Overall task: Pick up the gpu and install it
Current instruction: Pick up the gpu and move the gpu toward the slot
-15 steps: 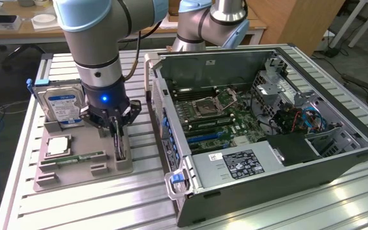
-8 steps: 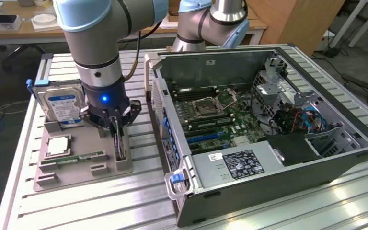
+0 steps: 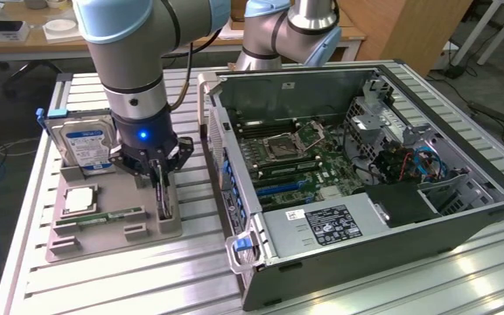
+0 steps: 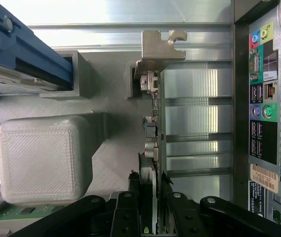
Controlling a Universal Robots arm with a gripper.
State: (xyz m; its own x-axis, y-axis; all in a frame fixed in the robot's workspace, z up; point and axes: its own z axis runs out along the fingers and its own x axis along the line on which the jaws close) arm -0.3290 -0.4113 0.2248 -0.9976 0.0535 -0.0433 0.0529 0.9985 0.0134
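Observation:
The gpu (image 3: 163, 197) stands on edge in a slot at the near right corner of the grey holder tray (image 3: 121, 239), left of the open computer case (image 3: 366, 164). My gripper (image 3: 159, 176) reaches straight down onto it, with its black fingers (image 3: 152, 172) on either side of the card's top edge. In the wrist view the gpu (image 4: 152, 123) appears edge-on as a thin dark card with a silvery metal bracket (image 4: 159, 47) at its far end. The gripper (image 4: 150, 182) is shut on the gpu, and its fingers (image 4: 130, 197) press on both faces. The card still sits in its slot.
The tray also holds a silver hard drive (image 3: 86, 141) with a blue-white label, a square processor (image 3: 79, 199) and a green memory stick (image 3: 99, 216). The case's motherboard (image 3: 296, 164) lies exposed. Its rear port panel (image 4: 263, 98) is close beside the gpu. A second arm (image 3: 287, 33) stands behind the case.

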